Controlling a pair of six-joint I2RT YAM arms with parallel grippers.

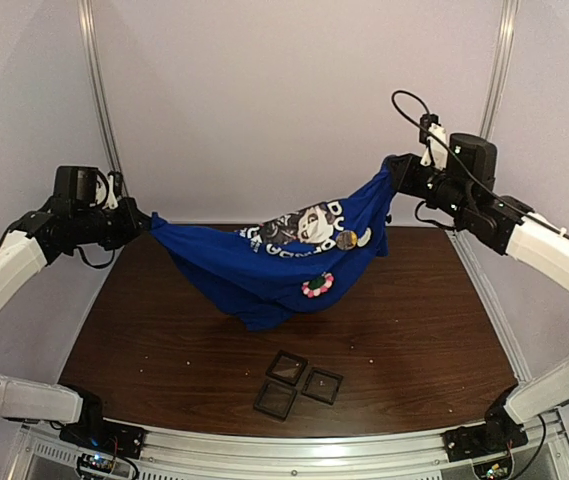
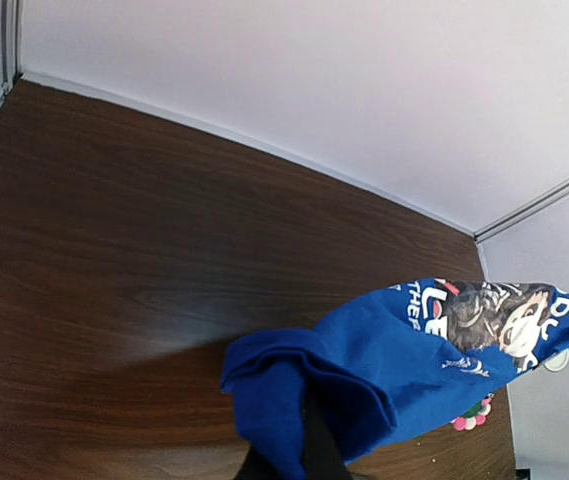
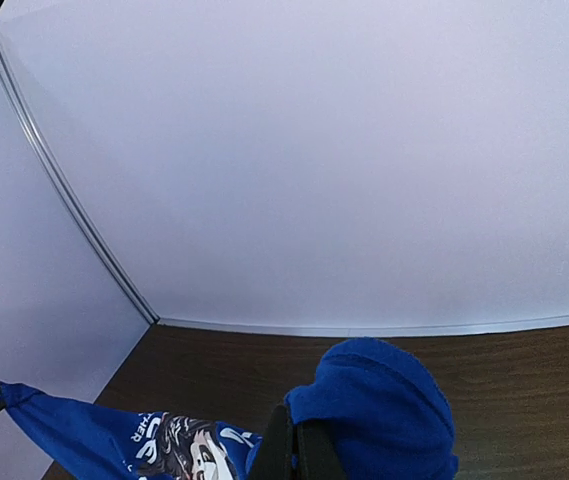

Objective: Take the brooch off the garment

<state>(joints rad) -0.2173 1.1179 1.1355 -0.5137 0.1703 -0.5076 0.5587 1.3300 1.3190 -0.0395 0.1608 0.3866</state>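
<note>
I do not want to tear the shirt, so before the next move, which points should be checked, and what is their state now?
1. Left pincer shut on shirt: ok.
2. Right pincer shut on shirt: ok.
3. Shirt hangs spread between them, print visible: ok.
4. Pink brooch and round badge in view: ok.
5. A pincer free to take a brooch: not ok.
6. Black boxes on table open: cannot tell.

A dark brown wood-grain table (image 1: 164, 330) is seen across the lower half of the overhead view; it is enclosed by plain, pale lilac-white walls (image 1: 284, 90); silver metal profiles (image 1: 96, 70) are set upright at upper left and upper right; a pale strip (image 2: 264, 150) is laid along the wall's foot; soft, even light is cast throughout.
</note>
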